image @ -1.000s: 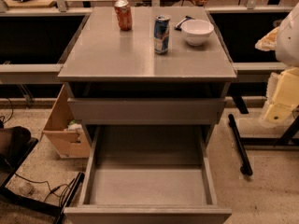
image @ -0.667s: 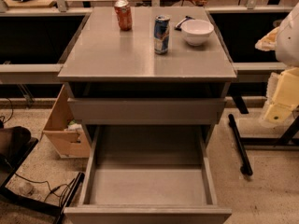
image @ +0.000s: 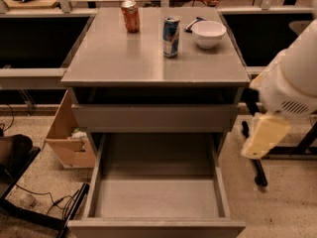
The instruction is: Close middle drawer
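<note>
The middle drawer (image: 156,197) is a long plain grey tray, pulled far out toward me from the grey cabinet (image: 148,58), and it holds nothing. Its front panel (image: 156,228) is at the bottom edge of the view. Above it sits another grey drawer front (image: 154,118) with a dark gap over it. My white arm (image: 292,78) comes in from the right. Its cream-coloured gripper end (image: 263,137) hangs beside the cabinet's right side, level with the back of the open drawer and apart from it.
On the cabinet top stand an orange can (image: 131,16), a blue can (image: 171,29) and a white bowl (image: 208,33). A cardboard box (image: 69,135) sits on the floor at the left, with cables (image: 44,200) and a dark frame. Black stand legs (image: 257,167) are at the right.
My arm has swung down and to the left, nearer the cabinet's right side. The drawer and the things on top have not moved.
</note>
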Robot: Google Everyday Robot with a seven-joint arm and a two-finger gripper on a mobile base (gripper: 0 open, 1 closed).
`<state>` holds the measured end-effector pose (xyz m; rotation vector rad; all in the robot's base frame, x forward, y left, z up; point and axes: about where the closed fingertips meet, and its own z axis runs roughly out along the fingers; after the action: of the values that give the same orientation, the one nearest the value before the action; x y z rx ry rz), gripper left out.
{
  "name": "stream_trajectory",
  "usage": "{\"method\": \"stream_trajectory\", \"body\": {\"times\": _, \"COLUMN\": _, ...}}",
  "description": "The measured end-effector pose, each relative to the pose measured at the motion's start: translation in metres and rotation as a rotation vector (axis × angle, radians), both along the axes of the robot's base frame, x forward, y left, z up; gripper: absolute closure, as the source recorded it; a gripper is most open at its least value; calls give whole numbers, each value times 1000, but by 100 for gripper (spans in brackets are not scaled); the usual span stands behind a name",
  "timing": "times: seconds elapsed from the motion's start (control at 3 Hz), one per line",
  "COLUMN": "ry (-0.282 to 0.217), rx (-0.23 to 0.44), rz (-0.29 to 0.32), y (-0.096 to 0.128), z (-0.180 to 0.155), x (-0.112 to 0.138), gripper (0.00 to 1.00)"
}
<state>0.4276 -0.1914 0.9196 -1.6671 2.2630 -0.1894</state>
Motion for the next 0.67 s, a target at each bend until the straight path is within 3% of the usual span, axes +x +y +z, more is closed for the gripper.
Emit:
{"method": "stream_trajectory", "body": {"times": 0.33, "ry": -34, "rx": -19, "rz": -52, "y": 18, "z": -48, "x": -11, "gripper": 40}}
{"method": "stream_trajectory", "body": {"times": 0.67, "ry": -16, "rx": -59, "rz": -77, "y": 29, "z": -112, "x": -27, "gripper": 63}}
